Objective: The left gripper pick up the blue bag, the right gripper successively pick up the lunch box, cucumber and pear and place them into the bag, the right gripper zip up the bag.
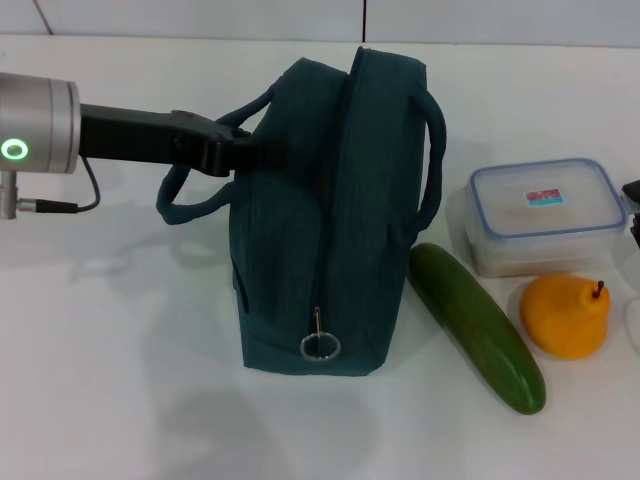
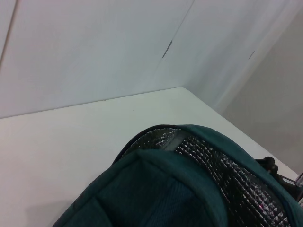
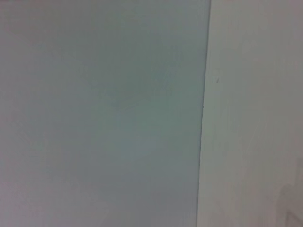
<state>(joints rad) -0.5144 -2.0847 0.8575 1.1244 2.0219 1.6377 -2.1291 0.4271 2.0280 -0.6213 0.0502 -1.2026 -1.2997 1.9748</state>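
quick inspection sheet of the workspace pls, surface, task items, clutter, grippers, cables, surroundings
surface: white table, bare where it shows
blue bag: upright in the middle, foil lining showing in the left wrist view; zipper ring pull hangs at the near end
lunch box: lid on, on the table right of the bag
cucumber: lies flat, one end close against the bag
pear: in front of the lunch box, beside the cucumber
clutter: nothing seen
left gripper: at the bag's near handle, fingers hidden by it
right gripper: only a dark sliver at the right edge
cables: thin black lead under the left cuff
surroundings: pale wall panels behind the table
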